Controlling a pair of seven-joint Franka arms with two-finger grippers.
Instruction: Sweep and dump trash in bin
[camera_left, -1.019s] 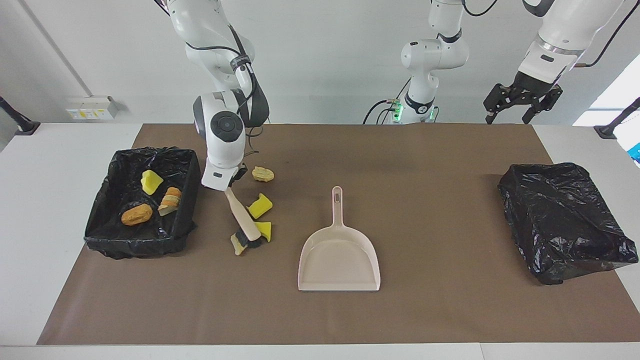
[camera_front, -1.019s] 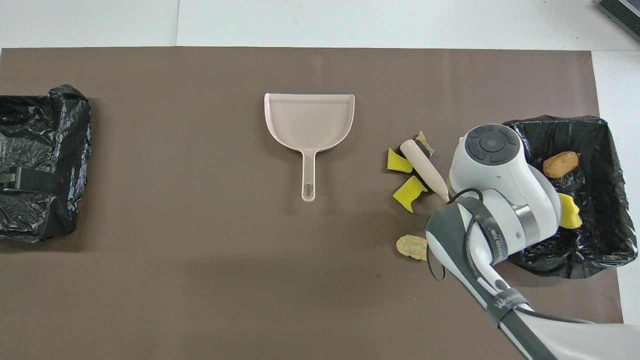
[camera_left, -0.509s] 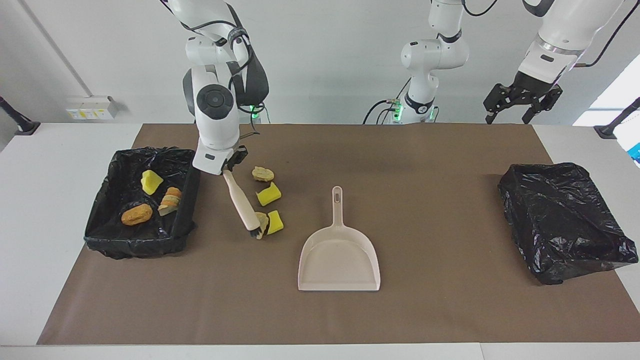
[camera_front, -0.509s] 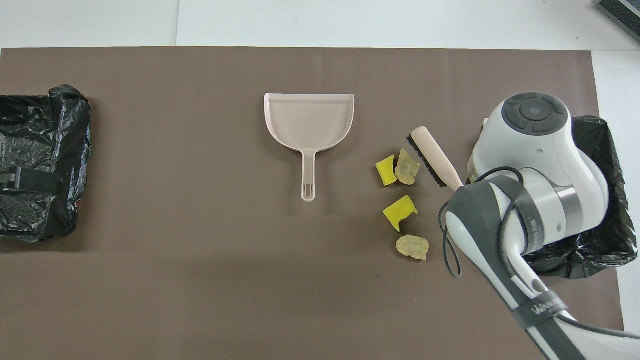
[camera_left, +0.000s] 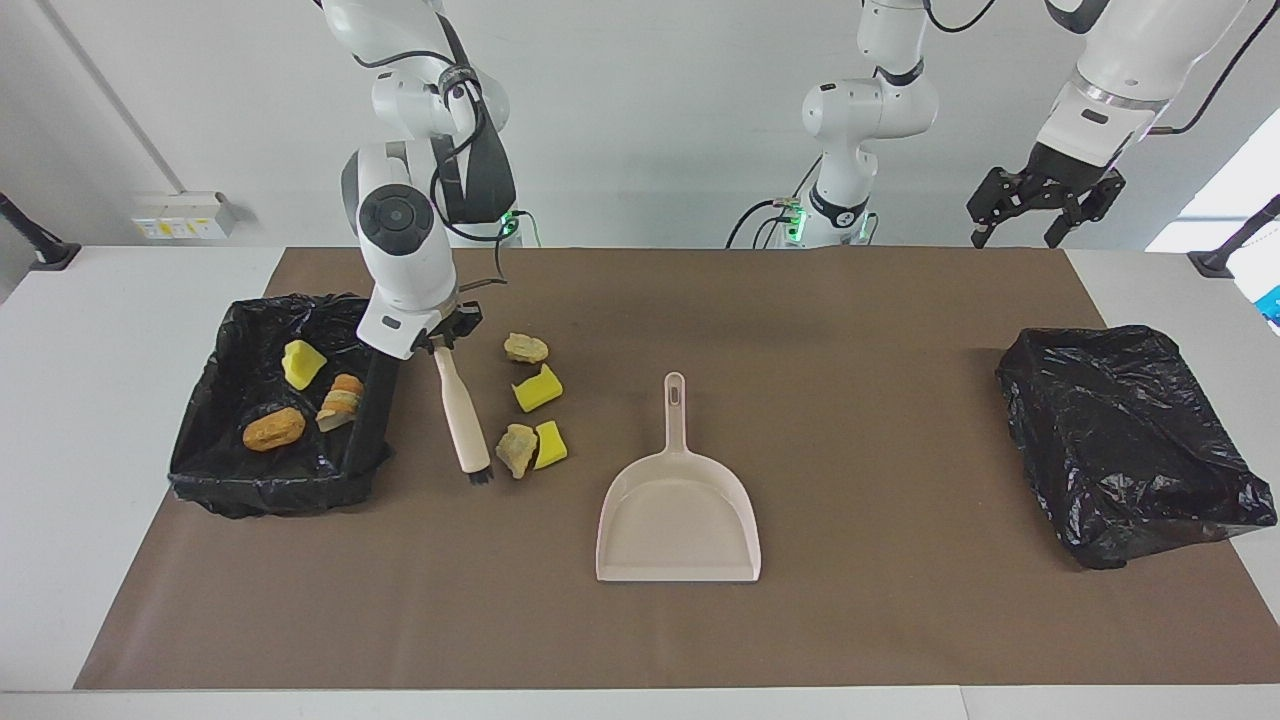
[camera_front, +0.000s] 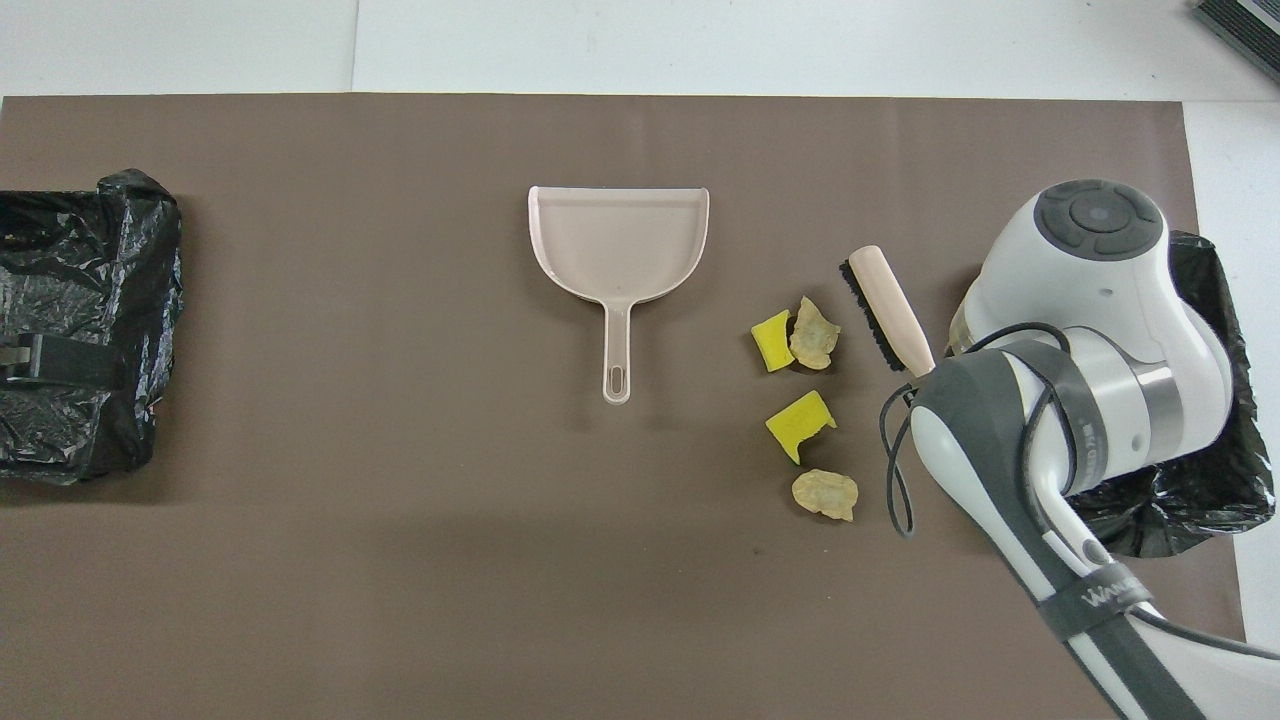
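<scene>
Sweeping is the step in hand: the right tool (camera_left: 443, 343) is clamped on the brush (camera_left: 463, 418), bristles low by the table (camera_left: 900, 620) between the bin (camera_left: 215, 480) and four scraps (camera_left: 517, 449), which lie between brush and dustpan (camera_left: 678, 520); three more sit in that bin. Next, I'd say, the brush must drive those four toward the pan's mouth. The left tool (camera_left: 1030, 215) waits spread open over its table end, holding nothing.

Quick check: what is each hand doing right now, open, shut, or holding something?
Right hand: shut on the pale wooden-handled brush with black bristles, beside the scattered scraps.
Left hand: open, holding nothing, waiting raised at its own end of the table.
</scene>
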